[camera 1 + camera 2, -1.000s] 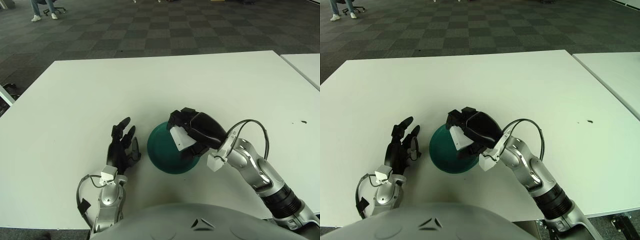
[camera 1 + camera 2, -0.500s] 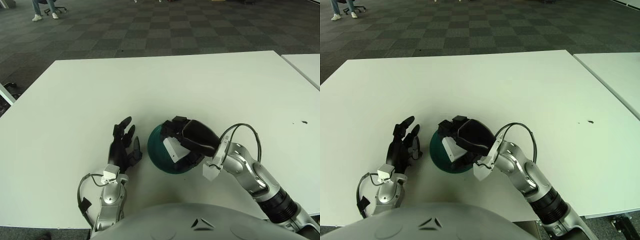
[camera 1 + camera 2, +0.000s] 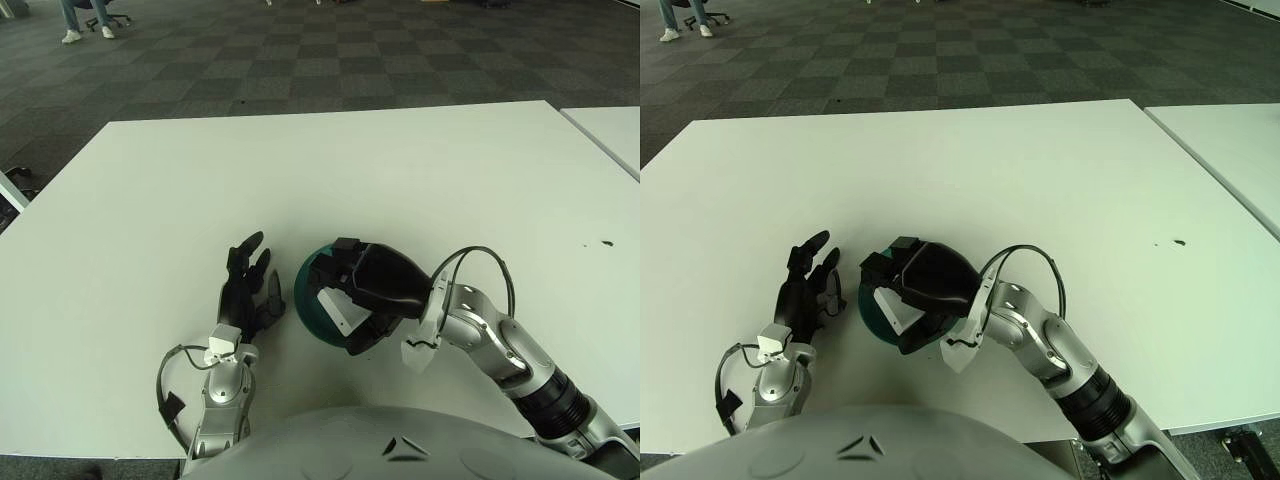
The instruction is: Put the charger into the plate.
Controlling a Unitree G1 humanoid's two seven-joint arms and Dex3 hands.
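Observation:
A dark green plate [image 3: 309, 299] lies on the white table near its front edge, mostly covered by my right hand [image 3: 355, 300]. That hand hovers low over the plate, its black fingers curled around a white charger [image 3: 334, 308], which is tilted and sits just above the plate's inside. Whether the charger touches the plate cannot be told. My left hand [image 3: 245, 288] shows to the left of the plate, fingers spread and holding nothing.
The white table [image 3: 300, 180] stretches wide behind and to both sides. A second white table [image 3: 610, 130] stands at the right, past a narrow gap. Dark chequered floor lies beyond the far edge.
My right hand has moved left and down over the plate with the charger in it, covering more of the plate. The left hand has stayed in place.

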